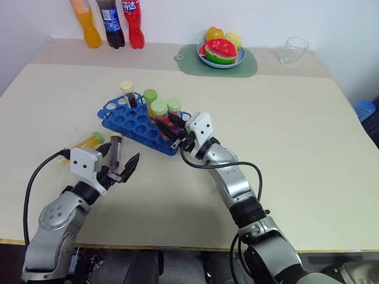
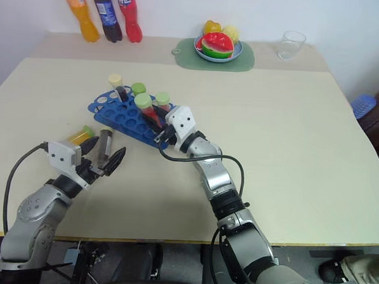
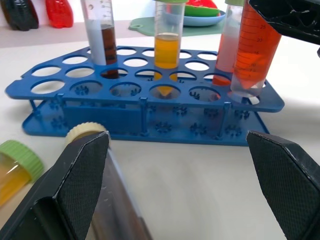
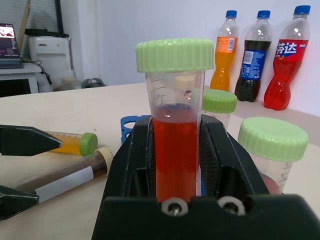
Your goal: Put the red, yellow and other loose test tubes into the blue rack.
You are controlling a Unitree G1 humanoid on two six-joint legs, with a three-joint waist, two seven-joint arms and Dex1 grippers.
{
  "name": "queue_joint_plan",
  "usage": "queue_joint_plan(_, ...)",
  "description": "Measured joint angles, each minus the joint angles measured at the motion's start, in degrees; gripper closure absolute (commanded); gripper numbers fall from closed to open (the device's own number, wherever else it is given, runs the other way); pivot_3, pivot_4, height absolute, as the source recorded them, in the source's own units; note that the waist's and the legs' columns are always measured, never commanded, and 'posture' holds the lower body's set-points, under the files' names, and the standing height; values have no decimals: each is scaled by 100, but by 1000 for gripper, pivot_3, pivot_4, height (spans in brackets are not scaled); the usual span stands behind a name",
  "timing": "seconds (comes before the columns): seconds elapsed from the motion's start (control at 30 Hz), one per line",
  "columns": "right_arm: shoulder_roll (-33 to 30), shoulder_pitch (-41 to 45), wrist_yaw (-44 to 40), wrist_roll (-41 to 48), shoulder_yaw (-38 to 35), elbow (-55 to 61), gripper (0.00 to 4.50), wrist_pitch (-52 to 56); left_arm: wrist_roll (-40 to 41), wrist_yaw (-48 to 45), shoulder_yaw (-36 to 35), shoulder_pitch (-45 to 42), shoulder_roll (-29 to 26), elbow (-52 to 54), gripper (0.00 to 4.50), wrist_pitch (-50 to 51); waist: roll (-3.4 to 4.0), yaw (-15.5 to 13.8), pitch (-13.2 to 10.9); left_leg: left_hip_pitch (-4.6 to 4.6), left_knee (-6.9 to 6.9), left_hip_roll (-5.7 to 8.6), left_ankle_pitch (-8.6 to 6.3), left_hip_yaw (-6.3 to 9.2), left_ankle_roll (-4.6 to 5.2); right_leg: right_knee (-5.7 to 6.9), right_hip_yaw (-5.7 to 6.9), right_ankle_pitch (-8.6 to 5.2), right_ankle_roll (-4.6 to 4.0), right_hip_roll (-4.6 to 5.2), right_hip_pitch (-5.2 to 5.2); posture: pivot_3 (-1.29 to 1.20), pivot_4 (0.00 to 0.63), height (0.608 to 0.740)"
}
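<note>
While the right gripper [image 1: 175,132] clamps a red tube [image 4: 175,150] upright at the blue rack's [image 1: 132,123] near-right edge, the left gripper [image 1: 116,165] gapes empty around the brown tube [image 1: 115,150] lying beside the yellow tube [image 1: 88,141].

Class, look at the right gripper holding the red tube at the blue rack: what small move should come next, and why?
Probably lower it a little further, then release. The right gripper is shut on the red tube, held upright with its tip at a hole at the near edge of the blue rack, seemingly not fully seated. Two loose tubes, yellow and brown, lie by the open left gripper.
</note>
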State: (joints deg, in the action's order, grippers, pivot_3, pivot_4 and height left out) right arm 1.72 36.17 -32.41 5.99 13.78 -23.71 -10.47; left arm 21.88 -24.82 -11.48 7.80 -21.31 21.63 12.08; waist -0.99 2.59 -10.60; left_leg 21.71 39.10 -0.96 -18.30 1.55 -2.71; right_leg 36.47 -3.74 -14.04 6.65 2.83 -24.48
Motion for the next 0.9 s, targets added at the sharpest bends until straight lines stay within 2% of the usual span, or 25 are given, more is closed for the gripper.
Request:
queue_joint_plan(0.33, 64, -14, -176, -23, 27, 14, 3736, 74, 3, -15, 0, -4, 0, 1, 0, 6, 0, 5, 0, -12, -3, 0, 0, -1, 0, 7, -2, -1, -1, 0, 6, 0, 150, 734)
queue_joint_plan(0.7, 184, 218, -36, -228, 24, -617, 3736, -43, 1, 4, 22, 1, 4, 18, 0, 8, 1, 10, -1, -14, -4, 0, 0, -2, 0, 8, -3, -1, -1, 0, 6, 0, 150, 734)
queue_joint_plan(0.87, 176, 173, -292, -108, -6, -538, 1363, -23, -12, 155, 1, 31, 17, 106, 0, 42, 2, 8, -1, -14, -5, 0, 0, 0, 0, 8, -3, -1, -1, 0, 6, 0, 150, 734)
queue_joint_plan(0.9, 176, 151, -292, -99, -9, -475, 755, -29, 1, 203, -33, 7, 5, 132, 0, 140, 2, 5, -1, -13, -5, 0, 0, 0, 0, 8, -3, -1, -1, 0, 6, 0, 150, 734)
